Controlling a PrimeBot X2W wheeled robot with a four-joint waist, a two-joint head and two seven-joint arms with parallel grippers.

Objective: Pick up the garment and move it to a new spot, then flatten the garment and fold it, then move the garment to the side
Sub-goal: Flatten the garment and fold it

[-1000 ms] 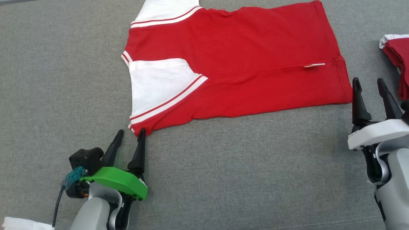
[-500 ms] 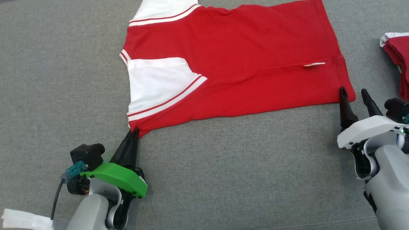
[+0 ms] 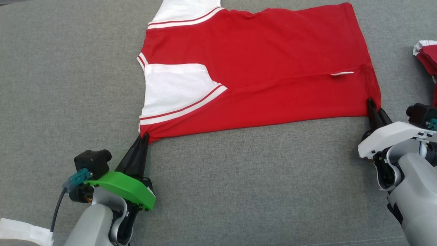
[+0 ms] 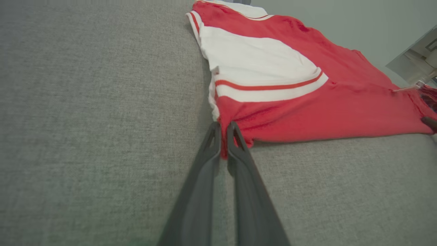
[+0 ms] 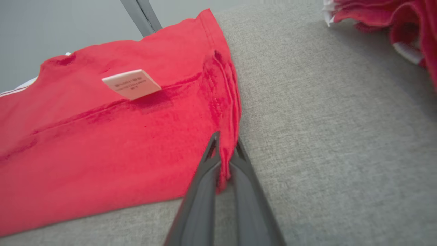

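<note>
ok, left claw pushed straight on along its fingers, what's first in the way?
The red shirt itself: the left claw is shut on its near corner. Straight on, it would likely bunch the fabric toward the white sleeve.

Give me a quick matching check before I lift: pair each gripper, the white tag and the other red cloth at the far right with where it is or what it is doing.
Things
1. left gripper
2. right gripper
3. white tag
4. other red cloth

Places and states
A. lies on the garment, near its hem
B. jaws shut on the hem corner
C. lies apart from the garment on the grey surface
D. jaws shut on the corner below the white sleeve

Pairs: 1-D, 2-B, 3-A, 4-C
</note>
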